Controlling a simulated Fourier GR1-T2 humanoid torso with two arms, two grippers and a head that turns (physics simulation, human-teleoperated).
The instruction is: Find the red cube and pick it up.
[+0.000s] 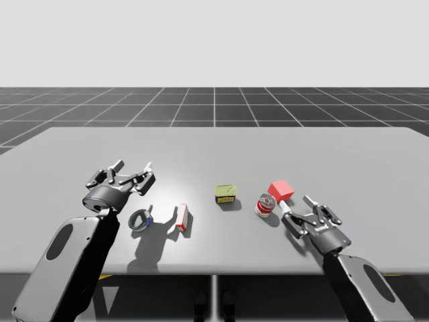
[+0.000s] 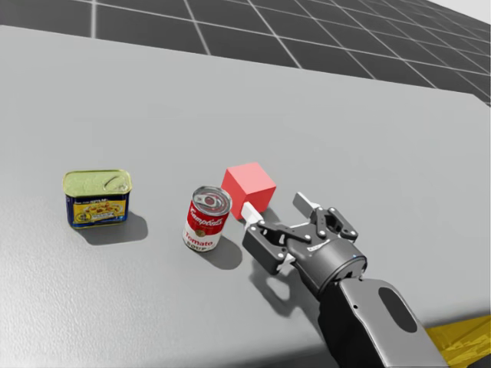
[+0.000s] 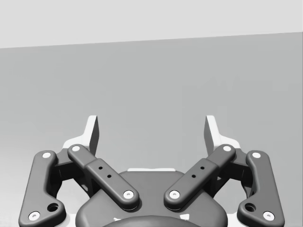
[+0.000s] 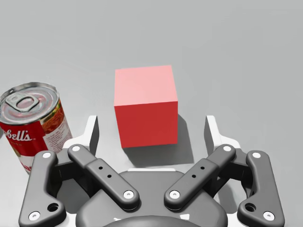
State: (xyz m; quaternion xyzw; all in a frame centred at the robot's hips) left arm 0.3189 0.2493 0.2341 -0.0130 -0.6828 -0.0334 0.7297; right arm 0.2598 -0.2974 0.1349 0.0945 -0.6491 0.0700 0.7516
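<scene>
The red cube [image 1: 281,190] [image 2: 248,186] rests on the grey table [image 1: 335,154], right of centre. My right gripper [image 1: 297,204] [image 2: 276,207] is open just in front of it, low over the table. In the right wrist view the cube [image 4: 146,111] lies centred ahead of the gripper [image 4: 151,130], its near edge reaching between the fingertips with a gap on each side. My left gripper [image 1: 132,168] [image 3: 151,130] hovers open over bare table at the left, holding nothing.
A red-and-white can [image 1: 266,205] [image 2: 207,218] [image 4: 31,125] stands close to the cube's left, beside my right gripper. A green-topped rectangular tin [image 1: 225,194] [image 2: 97,198] sits further left. Near my left arm lie a dark ring [image 1: 140,220] and a small red-and-white box [image 1: 181,218].
</scene>
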